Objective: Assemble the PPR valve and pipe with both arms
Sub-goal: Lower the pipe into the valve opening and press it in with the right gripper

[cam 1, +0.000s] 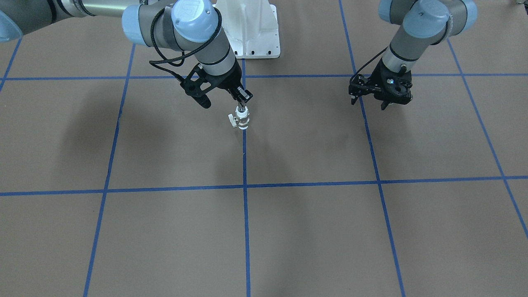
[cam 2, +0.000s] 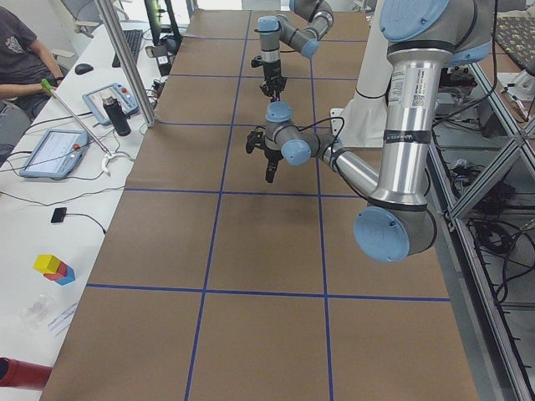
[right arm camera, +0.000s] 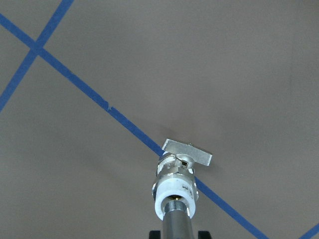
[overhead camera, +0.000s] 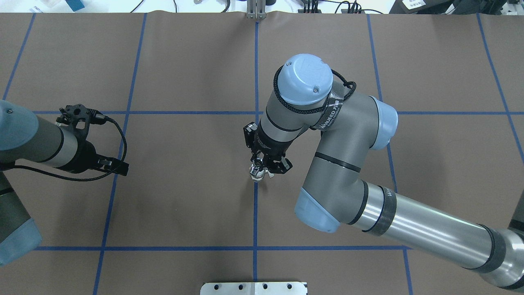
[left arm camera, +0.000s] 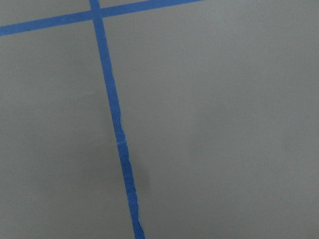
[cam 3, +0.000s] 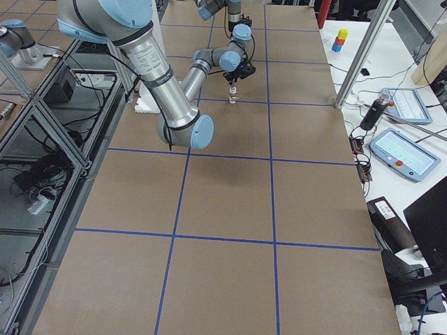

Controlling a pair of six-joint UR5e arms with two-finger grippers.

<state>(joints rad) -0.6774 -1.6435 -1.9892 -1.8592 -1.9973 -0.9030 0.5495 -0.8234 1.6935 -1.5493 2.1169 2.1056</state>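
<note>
The PPR valve (cam 1: 242,120) stands upright near the table's middle, on a blue tape line; whether it touches the table I cannot tell. Its white top end (right arm camera: 174,191) and side handle (right arm camera: 188,152) show in the right wrist view. The silver pipe (right arm camera: 177,221) sits in the valve's top opening. My right gripper (cam 1: 243,98) is shut on the pipe from above, also seen overhead (overhead camera: 262,167). My left gripper (cam 1: 385,103) hangs empty far to the side, apart from the valve, also seen overhead (overhead camera: 118,166). It looks open; its wrist view shows only table.
Brown table with a grid of blue tape lines (cam 1: 245,187). The white base pedestal (cam 1: 251,29) stands behind the valve. An operator's bench with tablets (cam 3: 408,150) runs along the side opposite the pedestal.
</note>
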